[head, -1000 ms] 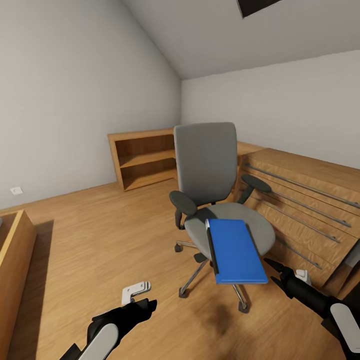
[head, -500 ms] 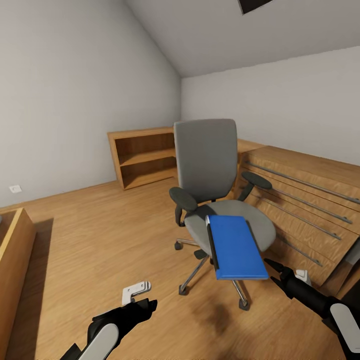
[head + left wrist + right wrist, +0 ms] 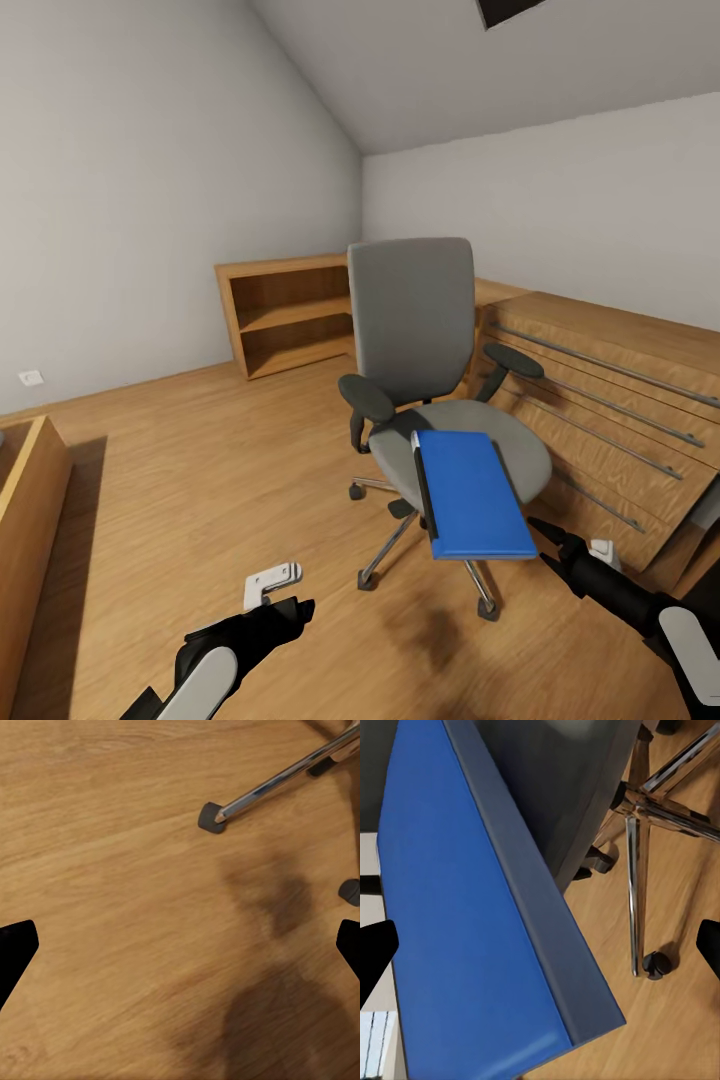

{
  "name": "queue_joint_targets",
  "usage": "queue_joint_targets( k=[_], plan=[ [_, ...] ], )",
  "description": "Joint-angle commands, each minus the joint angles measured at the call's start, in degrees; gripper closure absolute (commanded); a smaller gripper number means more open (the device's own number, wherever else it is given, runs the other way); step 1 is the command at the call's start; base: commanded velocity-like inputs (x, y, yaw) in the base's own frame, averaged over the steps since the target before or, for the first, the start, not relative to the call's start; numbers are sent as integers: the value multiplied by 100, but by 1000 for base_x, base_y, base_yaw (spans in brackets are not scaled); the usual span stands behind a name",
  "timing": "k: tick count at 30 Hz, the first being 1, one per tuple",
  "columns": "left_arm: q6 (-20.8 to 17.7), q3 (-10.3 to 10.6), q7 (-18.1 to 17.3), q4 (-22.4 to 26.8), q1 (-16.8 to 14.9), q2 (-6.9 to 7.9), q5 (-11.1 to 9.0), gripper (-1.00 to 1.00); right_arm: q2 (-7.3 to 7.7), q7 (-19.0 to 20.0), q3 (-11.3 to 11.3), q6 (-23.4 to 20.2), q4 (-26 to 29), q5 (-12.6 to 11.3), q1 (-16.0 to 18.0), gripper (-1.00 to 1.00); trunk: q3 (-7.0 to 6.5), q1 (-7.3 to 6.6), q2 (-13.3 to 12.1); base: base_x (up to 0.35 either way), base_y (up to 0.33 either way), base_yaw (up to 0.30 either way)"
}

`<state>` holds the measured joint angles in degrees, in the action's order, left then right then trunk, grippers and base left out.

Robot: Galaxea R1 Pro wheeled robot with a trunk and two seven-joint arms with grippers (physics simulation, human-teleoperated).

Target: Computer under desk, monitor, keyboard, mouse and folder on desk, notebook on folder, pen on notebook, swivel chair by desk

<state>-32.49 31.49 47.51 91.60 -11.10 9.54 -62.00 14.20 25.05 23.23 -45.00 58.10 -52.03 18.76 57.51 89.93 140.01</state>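
Observation:
The grey swivel chair (image 3: 412, 320) stands mid-room on the wood floor, away from any desk. A blue flat folder (image 3: 470, 495) lies on its seat and overhangs the front edge; a dark strip with a white end runs along its left side. My right gripper (image 3: 548, 535) hovers open just right of the folder's near corner. The right wrist view has the folder (image 3: 457, 945) across the left and middle of the space between the fingertips of the right gripper (image 3: 540, 952), above the chair's chrome legs (image 3: 634, 870). My left gripper (image 3: 292, 610) hangs low over the floor, open and empty (image 3: 180, 952), near a chair leg (image 3: 285, 776).
A light-wood chest with long bar handles (image 3: 620, 400) stands right behind the chair. An open wooden bookshelf (image 3: 285, 315) is against the back wall. A wooden box edge (image 3: 30, 500) sits at the left. Bare floor lies between me and the chair.
The whole picture shifted very slightly a second ago, so the camera moved. Over the last half second nothing has visibly moved.

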Motion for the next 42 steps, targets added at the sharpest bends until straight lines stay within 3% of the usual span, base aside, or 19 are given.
queue_joint_targets(
  k=[1,11,42],
  plan=[
    [-3,12,48,6,-6,4,-46,-100,-4,17,-92,-36,-1,1,4,-100,5,-1,2,0,0,0],
    [-3,-6,55,-39,-6,4,-33,-100,-14,19,-247,-28,-1,-1,4,-100,5,-1,2,0,0,0],
    [5,14,65,-45,-6,-2,-38,-100,-22,26,-249,-35,-35,-25,4,-100,5,-1,2,0,0,0]
  ],
)
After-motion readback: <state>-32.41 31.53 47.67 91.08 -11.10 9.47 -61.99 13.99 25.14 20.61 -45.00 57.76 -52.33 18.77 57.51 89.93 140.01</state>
